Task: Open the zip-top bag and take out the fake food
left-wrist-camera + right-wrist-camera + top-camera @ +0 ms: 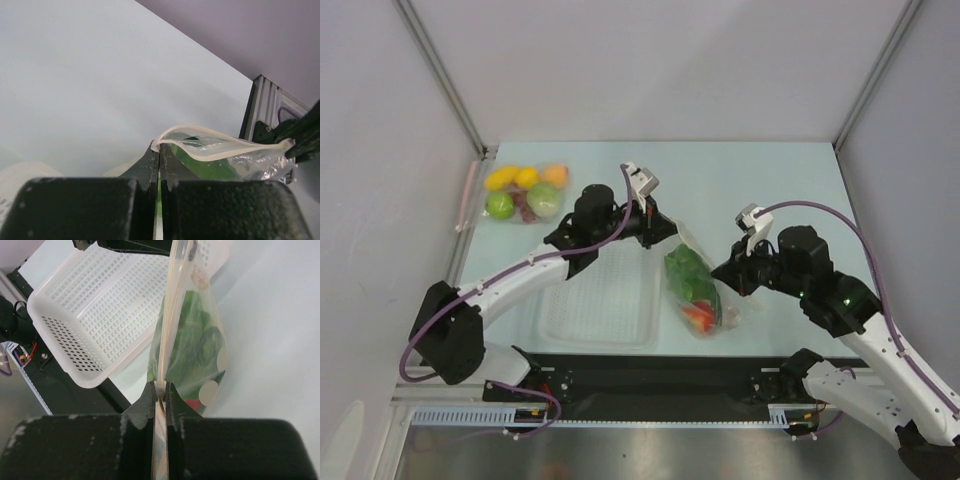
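Nearest the arm bases is the white basket (560,325), and the zip-top bag (712,318) hangs right at its 3 o'clock side above the table (770,180), fake food still inside: green lettuce (688,272) with a red tomato (698,315) at the near end. The right gripper (160,389) is clamped tight on the bag's zip strip at its 3 o'clock edge. The left gripper (159,152) is pinching the rim at the bag's 11 o'clock end, where the strips bow apart a little. Way off at the basket's 11 o'clock there's a pouch of round fruits (525,192).
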Tool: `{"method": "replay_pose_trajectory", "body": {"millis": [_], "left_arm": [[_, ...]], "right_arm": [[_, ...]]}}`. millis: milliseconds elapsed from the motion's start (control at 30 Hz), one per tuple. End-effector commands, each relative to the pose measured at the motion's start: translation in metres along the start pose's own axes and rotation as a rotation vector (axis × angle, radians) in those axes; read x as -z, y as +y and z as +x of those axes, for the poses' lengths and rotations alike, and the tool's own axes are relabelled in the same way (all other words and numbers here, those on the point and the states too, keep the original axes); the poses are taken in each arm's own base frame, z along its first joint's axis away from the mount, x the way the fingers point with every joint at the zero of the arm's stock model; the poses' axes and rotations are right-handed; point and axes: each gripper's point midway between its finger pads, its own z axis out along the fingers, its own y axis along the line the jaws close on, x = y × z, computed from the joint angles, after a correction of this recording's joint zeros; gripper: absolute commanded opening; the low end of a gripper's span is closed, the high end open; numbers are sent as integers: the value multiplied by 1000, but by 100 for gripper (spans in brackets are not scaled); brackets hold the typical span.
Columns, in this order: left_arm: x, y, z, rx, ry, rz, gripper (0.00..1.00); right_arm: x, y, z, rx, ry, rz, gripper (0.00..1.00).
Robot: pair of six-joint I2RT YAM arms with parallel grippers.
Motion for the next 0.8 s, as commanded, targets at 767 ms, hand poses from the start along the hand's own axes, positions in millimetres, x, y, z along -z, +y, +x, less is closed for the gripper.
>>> {"method": "replay_pose_trajectory", "body": {"millis": [767], "left_arm": [[-33,96,-89,136,-249,-277,0]], "right_arm": [[46,10,19,-306,183,154,0]]}}
